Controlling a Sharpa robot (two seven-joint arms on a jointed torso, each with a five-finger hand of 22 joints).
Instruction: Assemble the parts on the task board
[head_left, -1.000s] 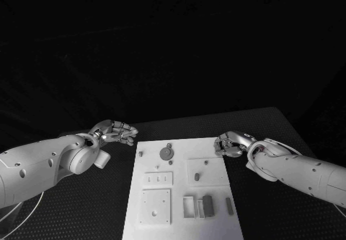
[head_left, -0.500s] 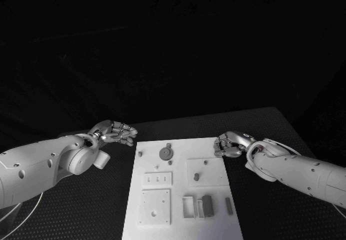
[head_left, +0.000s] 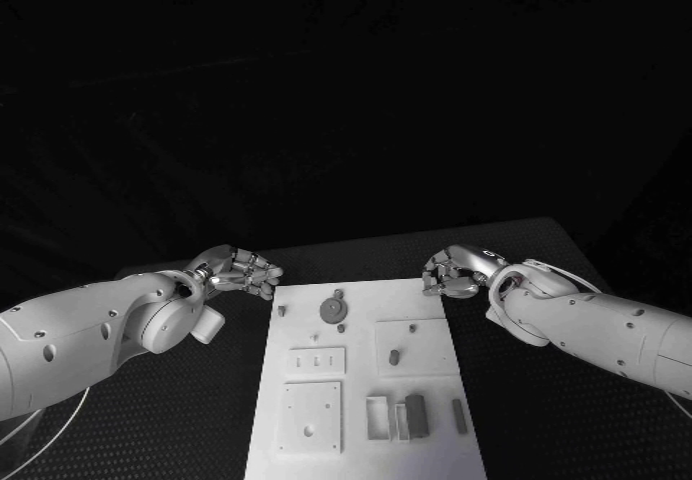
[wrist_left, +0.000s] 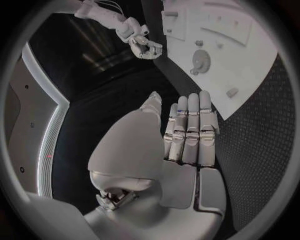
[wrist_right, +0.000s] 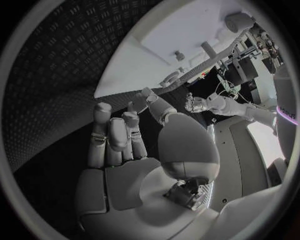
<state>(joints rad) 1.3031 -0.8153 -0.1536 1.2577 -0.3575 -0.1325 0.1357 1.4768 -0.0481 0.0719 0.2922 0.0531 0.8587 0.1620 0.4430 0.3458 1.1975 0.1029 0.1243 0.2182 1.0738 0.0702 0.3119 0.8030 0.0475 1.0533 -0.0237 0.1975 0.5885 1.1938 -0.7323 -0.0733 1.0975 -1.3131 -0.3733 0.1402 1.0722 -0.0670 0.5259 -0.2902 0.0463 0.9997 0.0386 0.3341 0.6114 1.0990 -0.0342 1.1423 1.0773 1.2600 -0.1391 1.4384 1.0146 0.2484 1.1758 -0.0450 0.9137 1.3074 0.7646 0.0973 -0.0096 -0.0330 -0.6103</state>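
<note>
Up by the far corners of the task board (head_left: 361, 400), my left hand (head_left: 242, 270) and right hand (head_left: 454, 272) were empty, fingers apart.

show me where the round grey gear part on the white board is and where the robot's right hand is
Round grey gear part (head_left: 335, 307), head view, on its disc face.
Silver right hand (head_left: 453, 273), head view, on its curled fingers.
</note>
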